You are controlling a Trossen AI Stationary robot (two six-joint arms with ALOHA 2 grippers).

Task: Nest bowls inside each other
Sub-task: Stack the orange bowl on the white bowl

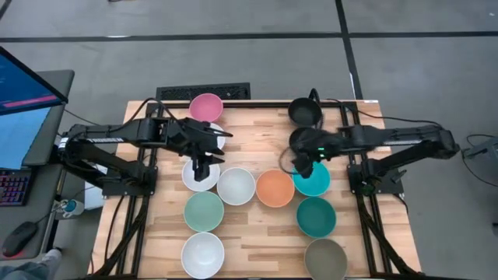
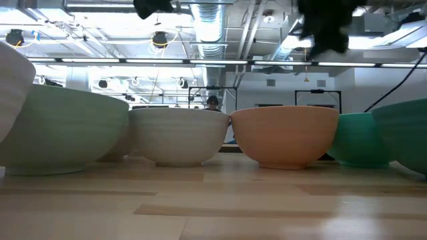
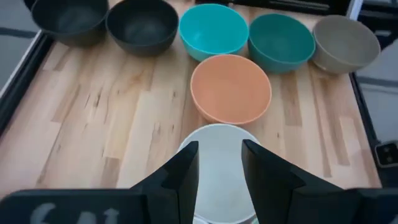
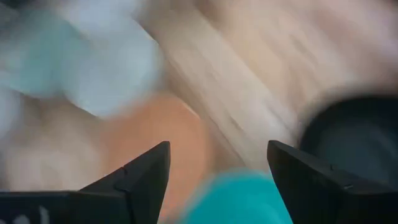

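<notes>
Several bowls sit upright on their bases on the wooden table [image 1: 257, 241]: pink [image 1: 206, 106], white [image 1: 236, 186], orange [image 1: 275, 188], teal [image 1: 313, 182], darker teal [image 1: 316, 216], pale green [image 1: 204, 211], black [image 1: 305, 111] and grey-olive [image 1: 325, 259]. My left gripper [image 1: 201, 166] hangs open above another white bowl [image 1: 194, 180]; in its wrist view the open fingers [image 3: 219, 149] frame a white bowl [image 3: 217, 174] farther off. My right gripper [image 1: 302, 166] is open above the gap between the orange and teal bowls [image 4: 217, 149]; that view is blurred.
A second black bowl [image 1: 299, 138] lies partly under my right arm, and a white bowl [image 1: 215, 138] partly under my left arm. Another white bowl [image 1: 203, 254] stands at the near edge. Bare wood lies in the table's middle far part [image 1: 257, 140].
</notes>
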